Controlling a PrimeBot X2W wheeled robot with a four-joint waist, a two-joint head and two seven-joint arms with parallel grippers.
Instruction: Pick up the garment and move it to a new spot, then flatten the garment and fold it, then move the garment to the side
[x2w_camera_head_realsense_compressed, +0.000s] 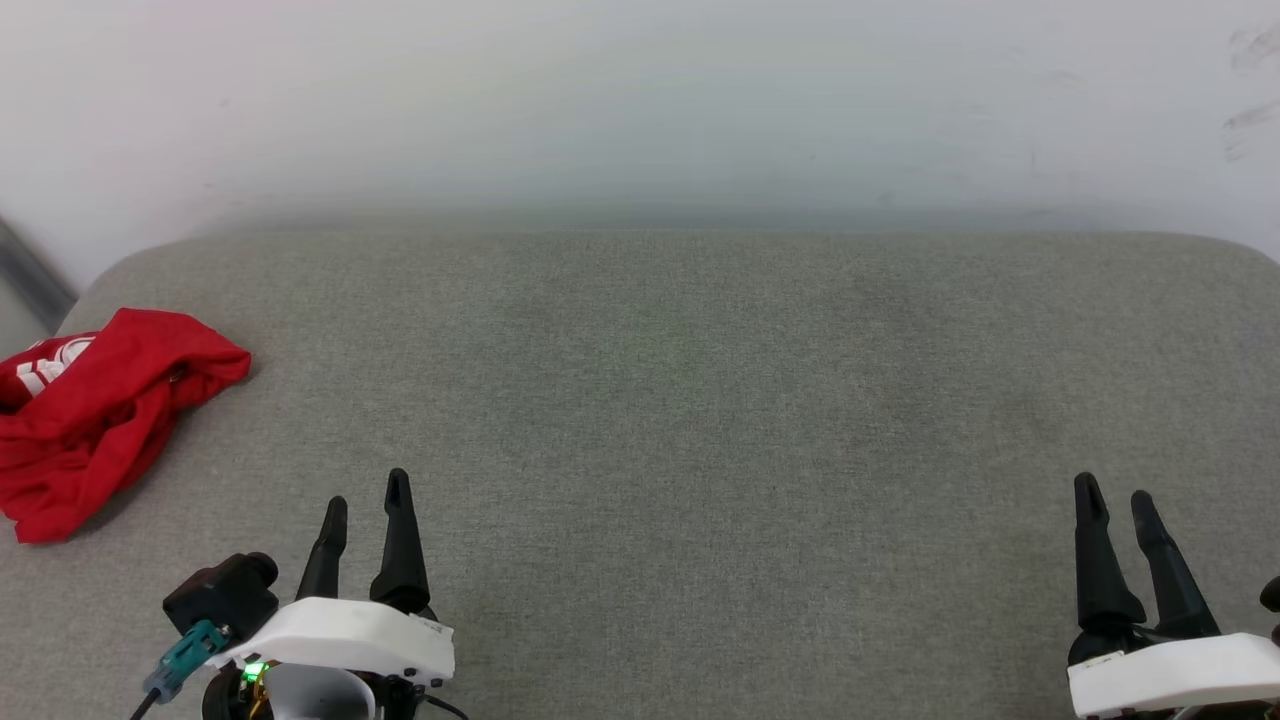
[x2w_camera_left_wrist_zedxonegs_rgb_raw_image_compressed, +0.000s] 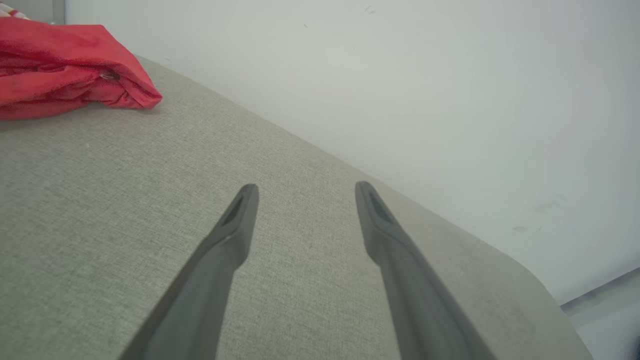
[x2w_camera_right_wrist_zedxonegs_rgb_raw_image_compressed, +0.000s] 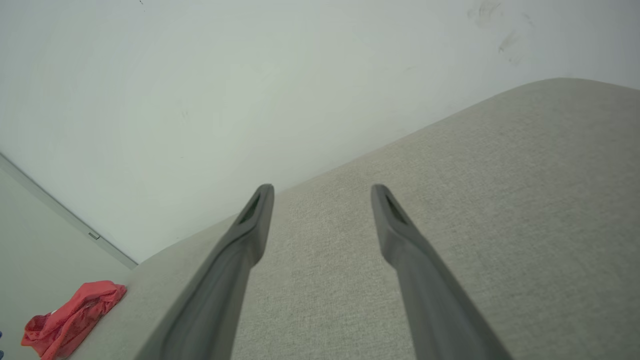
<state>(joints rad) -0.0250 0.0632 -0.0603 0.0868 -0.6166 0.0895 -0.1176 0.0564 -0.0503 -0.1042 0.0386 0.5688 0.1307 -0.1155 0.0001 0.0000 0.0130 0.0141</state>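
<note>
The garment (x2w_camera_head_realsense_compressed: 95, 415) is a crumpled red shirt with a bit of white lettering, lying at the far left edge of the grey padded surface (x2w_camera_head_realsense_compressed: 680, 400). It also appears at the top left in the left wrist view, garment (x2w_camera_left_wrist_zedxonegs_rgb_raw_image_compressed: 65, 70), and small at the bottom left in the right wrist view, garment (x2w_camera_right_wrist_zedxonegs_rgb_raw_image_compressed: 70, 320). My left gripper (x2w_camera_head_realsense_compressed: 368, 502) stands open near the front, right of the garment and apart from it, with nothing between its fingers. My right gripper (x2w_camera_head_realsense_compressed: 1115, 494) is open at the front right, far from the garment and holding nothing.
A pale wall (x2w_camera_head_realsense_compressed: 640, 100) rises directly behind the grey surface. The surface has rounded corners, and its left edge drops off beside the garment. A strip of floor (x2w_camera_right_wrist_zedxonegs_rgb_raw_image_compressed: 30, 225) shows past that left end.
</note>
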